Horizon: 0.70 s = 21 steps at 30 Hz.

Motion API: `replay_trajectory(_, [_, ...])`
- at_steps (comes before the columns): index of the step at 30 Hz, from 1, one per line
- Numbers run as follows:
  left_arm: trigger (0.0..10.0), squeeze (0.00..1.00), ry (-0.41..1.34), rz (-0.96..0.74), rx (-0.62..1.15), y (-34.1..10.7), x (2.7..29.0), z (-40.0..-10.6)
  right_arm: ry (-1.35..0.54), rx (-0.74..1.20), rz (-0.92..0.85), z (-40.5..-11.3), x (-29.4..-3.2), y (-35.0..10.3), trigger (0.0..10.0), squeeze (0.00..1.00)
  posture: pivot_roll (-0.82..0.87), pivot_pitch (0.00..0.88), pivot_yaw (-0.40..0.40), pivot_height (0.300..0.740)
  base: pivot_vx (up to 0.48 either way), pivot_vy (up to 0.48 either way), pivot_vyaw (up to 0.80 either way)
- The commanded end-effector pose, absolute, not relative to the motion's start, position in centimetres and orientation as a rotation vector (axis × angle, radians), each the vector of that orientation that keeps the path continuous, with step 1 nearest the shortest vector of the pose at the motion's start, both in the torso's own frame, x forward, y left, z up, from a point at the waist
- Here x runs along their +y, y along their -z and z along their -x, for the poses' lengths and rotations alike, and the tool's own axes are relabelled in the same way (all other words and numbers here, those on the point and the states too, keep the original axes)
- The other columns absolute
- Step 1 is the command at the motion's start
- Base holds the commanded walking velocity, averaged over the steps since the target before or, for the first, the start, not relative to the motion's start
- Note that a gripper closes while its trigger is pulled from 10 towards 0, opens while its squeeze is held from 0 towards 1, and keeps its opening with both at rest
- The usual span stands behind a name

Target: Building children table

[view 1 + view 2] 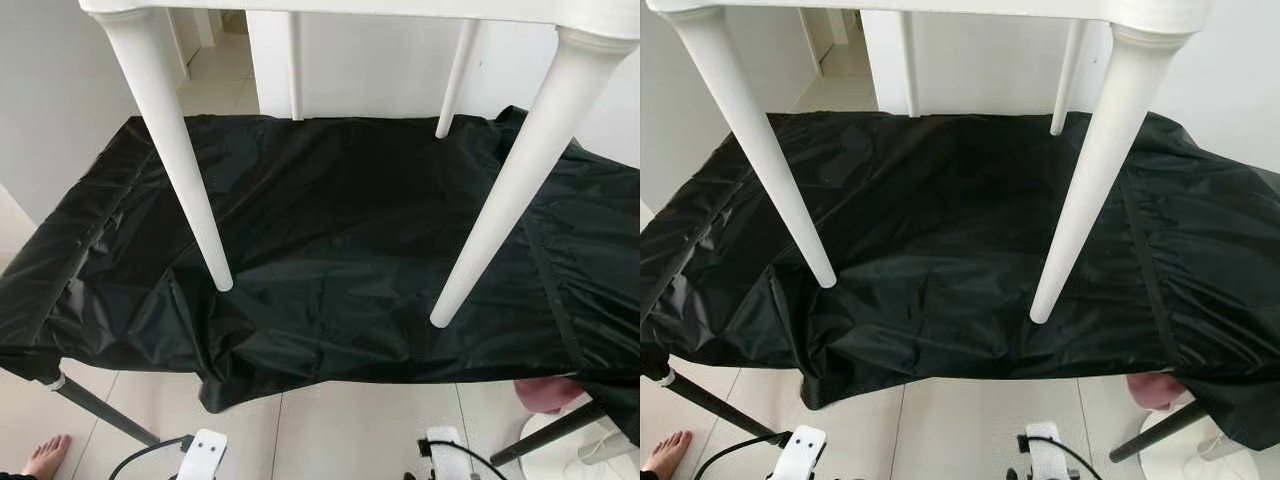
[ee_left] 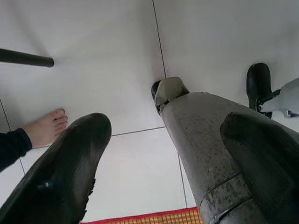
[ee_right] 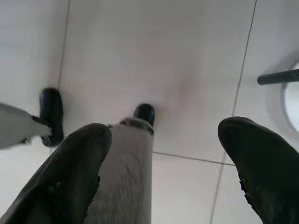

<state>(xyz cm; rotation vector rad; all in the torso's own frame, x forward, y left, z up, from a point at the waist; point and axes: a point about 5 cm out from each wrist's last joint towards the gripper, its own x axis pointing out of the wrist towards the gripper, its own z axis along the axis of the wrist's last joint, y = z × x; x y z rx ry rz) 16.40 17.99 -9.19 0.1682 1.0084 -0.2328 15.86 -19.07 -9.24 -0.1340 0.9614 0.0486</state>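
— While my arms hang, where's the children table (image 1: 520, 170)?
— Its white legs stand on the black-draped surface (image 1: 340, 260).
— End effectors?
— Left end effector (image 2: 163, 163) and right end effector (image 3: 159, 168) are both spread wide, empty, below that surface.

A home, by the look of it: pale glossy floor tiles (image 1: 340, 430) with thin grout lines run under white walls (image 1: 50, 90) toward a doorway beyond; a person's bare foot (image 1: 46, 456) rests on the tiles; a white children table (image 1: 520, 20) stands on a black sheet (image 1: 340, 250); a red-edged woven mat (image 2: 154, 218) lies on the floor.
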Motion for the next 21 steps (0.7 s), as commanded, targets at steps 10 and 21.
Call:
replay_trajectory(10, [10.0, 0.0, 0.217, -0.163, 1.075, 10.0, 17.3, -14.7, -0.121, 1.005, 0.162, -14.8, -18.3, 9.8, 10.0, 0.0, 0.0, 0.0, 0.029, 0.74, 0.0, 0.0, 0.0])
replay_trajectory(21, [10.0, 0.0, 0.241, -0.132, 1.066, 9.9, 16.9, -15.1, -0.082, 1.005, 0.143, -14.9, -18.9, 9.7, 10.0, 0.0, 0.0, 0.0, 0.019, 0.74, 0.0, 0.0, 0.0])
